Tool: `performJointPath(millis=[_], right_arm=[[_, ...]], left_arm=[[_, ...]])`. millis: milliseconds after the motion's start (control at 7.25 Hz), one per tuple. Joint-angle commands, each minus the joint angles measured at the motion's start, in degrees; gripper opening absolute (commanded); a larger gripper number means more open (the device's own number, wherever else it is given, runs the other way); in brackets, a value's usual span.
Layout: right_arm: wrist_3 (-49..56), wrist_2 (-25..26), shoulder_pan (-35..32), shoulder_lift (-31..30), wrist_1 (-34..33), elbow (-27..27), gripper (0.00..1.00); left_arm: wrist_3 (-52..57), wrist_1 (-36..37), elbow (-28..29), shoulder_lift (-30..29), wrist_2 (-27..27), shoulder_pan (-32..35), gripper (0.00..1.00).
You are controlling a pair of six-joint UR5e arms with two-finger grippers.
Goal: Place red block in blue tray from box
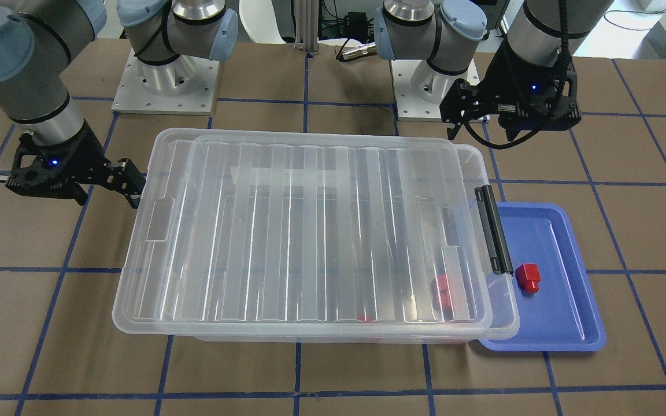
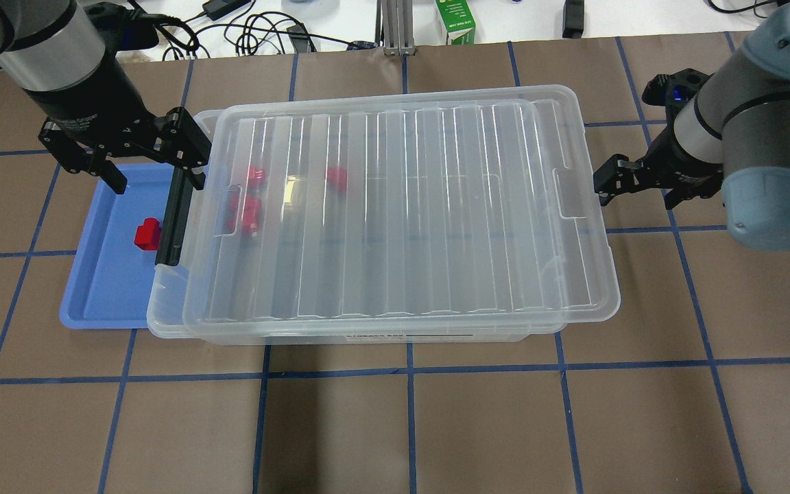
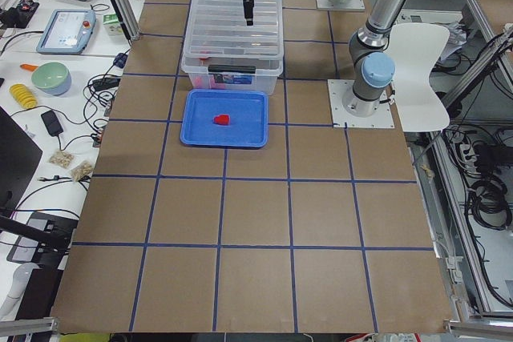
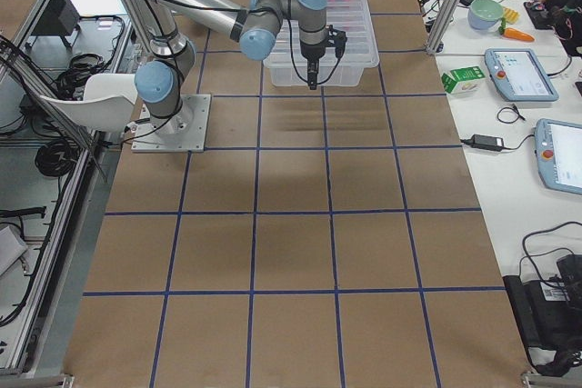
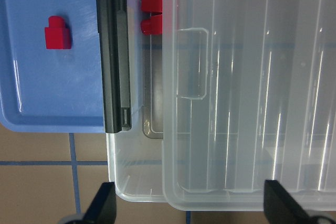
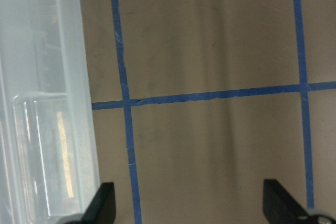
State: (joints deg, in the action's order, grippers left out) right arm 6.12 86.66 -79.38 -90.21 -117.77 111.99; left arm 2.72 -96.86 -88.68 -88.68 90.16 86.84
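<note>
Risk: the lid (image 2: 402, 206) sits askew on the box (image 2: 162, 312), baring only a strip by the black latch (image 2: 174, 216). My left gripper (image 2: 156, 177), spread and empty above, may knock it. Right gripper (image 2: 638, 192): spread, empty, beside the opposite end.
Blue tray (image 2: 103, 288): one red block (image 2: 147, 234).
Box: more red blocks (image 2: 247, 209).

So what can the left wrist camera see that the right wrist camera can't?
Only the left wrist view shows the tray with one red block lying in it, the black latch, and more red blocks inside the box. Only the right wrist view shows the box's other end, with no latch, beside a wide stretch of table. Both show the clear box, brown table with blue tape, and an open claw's dark tips at the bottom: left claw, right claw.
</note>
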Motion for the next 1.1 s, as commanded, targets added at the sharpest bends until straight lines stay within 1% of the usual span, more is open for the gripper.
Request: performJointPath(millis=[0,276,414,552,828,966], right_arm=[[-1.5,0.0,-2.9,0.1,-0.7,0.0,1.00],[-1.3,0.1,-2.9,0.1,-0.8,-0.4,1.00],[-0.8,0.8,-2.8,0.7,-0.6,-2.1,1.00],[-0.6,1.3,-2.7,0.5,1.3,-5.3,1.00],[-1.4,1.1,-2.8,-2.9,14.1,-12.4,1.00],[-1.5,1.1,-2.8,-5.9,18.7,-14.5,1.00]], left_arm=[[0.0,-0.1,0.0,0.0,0.0,0.0,1.00],[0.0,0.0,0.0,0.0,0.0,0.0,1.00],[0.0,0.0,0.0,0.0,0.0,0.0,1.00],[0.0,0.0,0.0,0.0,0.0,0.0,1.00],[0.0,0.0,0.0,0.0,0.0,0.0,1.00],[0.0,0.0,0.0,0.0,-0.1,0.0,1.00]])
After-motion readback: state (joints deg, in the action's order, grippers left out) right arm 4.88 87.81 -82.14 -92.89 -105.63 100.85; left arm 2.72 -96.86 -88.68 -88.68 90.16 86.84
